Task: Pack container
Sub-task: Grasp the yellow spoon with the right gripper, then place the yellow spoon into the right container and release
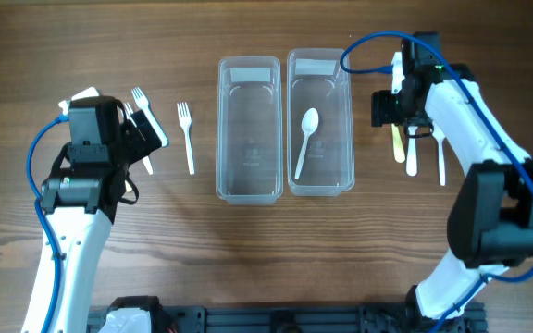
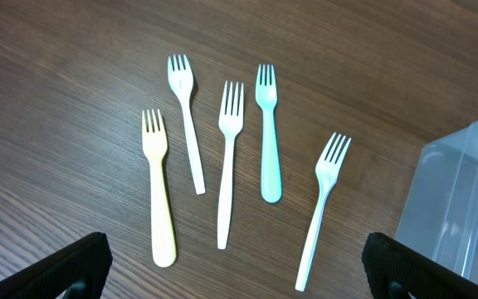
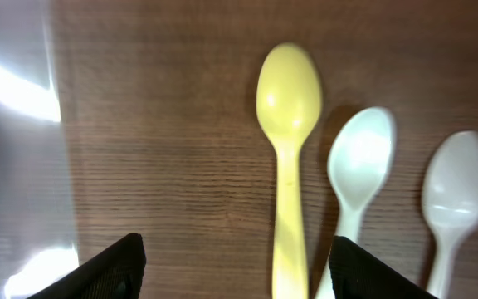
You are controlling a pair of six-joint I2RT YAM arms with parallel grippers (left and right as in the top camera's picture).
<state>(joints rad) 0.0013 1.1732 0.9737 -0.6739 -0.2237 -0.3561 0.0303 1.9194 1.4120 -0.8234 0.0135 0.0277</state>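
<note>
I see the table [image 1: 248, 259] with two clear tubs. The right tub [image 1: 344, 120] holds a white spoon [image 1: 305, 139], and the left tub [image 1: 248, 180] sits just beside it. Well left of the right tub, my left gripper [image 2: 235, 257] hangs wide open above five forks [image 2: 229, 158]. Right of that tub, my right gripper [image 3: 237, 253] is open above a yellow spoon [image 3: 289, 108], with two pale spoons [image 3: 359, 162] alongside it.

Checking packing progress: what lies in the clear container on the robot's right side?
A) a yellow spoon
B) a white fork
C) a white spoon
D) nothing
C: the overhead view shows one white spoon lying inside the right container, with nothing else in it.
</note>
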